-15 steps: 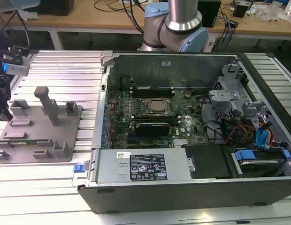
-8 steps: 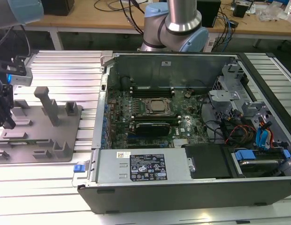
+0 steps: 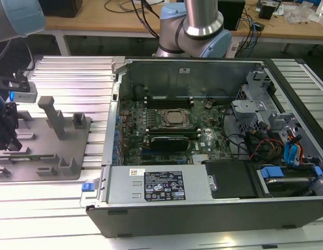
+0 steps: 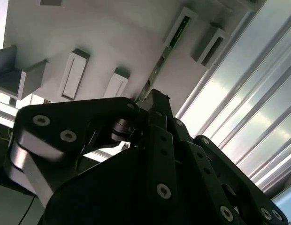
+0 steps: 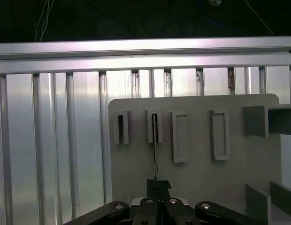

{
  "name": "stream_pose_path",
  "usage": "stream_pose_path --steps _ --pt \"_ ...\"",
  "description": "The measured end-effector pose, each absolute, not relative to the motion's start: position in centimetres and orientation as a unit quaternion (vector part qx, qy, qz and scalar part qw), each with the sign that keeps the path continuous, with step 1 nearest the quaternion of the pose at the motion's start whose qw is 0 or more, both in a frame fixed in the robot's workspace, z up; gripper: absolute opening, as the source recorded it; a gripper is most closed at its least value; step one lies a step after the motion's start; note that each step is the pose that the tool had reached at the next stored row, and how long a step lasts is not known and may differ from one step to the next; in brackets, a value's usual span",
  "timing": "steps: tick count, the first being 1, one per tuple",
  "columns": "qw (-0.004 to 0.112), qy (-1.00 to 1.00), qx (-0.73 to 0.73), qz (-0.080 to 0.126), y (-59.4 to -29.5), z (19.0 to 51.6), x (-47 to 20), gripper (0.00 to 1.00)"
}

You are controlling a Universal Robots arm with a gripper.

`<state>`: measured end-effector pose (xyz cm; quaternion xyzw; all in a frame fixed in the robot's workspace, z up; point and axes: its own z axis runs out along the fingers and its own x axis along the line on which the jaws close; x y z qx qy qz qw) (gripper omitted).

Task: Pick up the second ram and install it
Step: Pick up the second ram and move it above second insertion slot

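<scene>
In the exterior view, the gripper (image 3: 6,138) hangs at the exterior view's left edge, low over a grey fixture plate (image 3: 47,156) that lies on a ribbed aluminium table (image 3: 73,73). To the exterior view's right of the plate stands an open computer case (image 3: 203,208), with the silver processor (image 3: 176,118) showing on its board. The gripper is well apart from the case.

In the second wrist view, the black fingers (image 4: 157,122) are drawn together at their tips and pinch the near end of the second ram (image 4: 157,67). The ram is seen edge-on as a thin dark-green strip. It runs from the gripper (image 4: 151,99) across the plate (image 4: 112,37), and its far end sits inside a narrow slotted holder (image 4: 180,26).

In the first wrist view, the gripper (image 5: 158,183) is clamped on the same strip. The second ram (image 5: 155,150) reaches straight from the fingertips into 1 holder (image 5: 155,126) of a row of 4 on the plate (image 5: 197,187). The ribbed table (image 5: 56,140) lies beyond and beside the plate.
</scene>
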<state>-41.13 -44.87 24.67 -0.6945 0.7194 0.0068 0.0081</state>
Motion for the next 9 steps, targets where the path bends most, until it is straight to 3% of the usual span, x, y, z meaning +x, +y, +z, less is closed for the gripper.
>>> stream_pose_path --steps 9 --pt "0.008 0.719 -0.694 0.007 -44.5 23.0 -42.2 0.08"
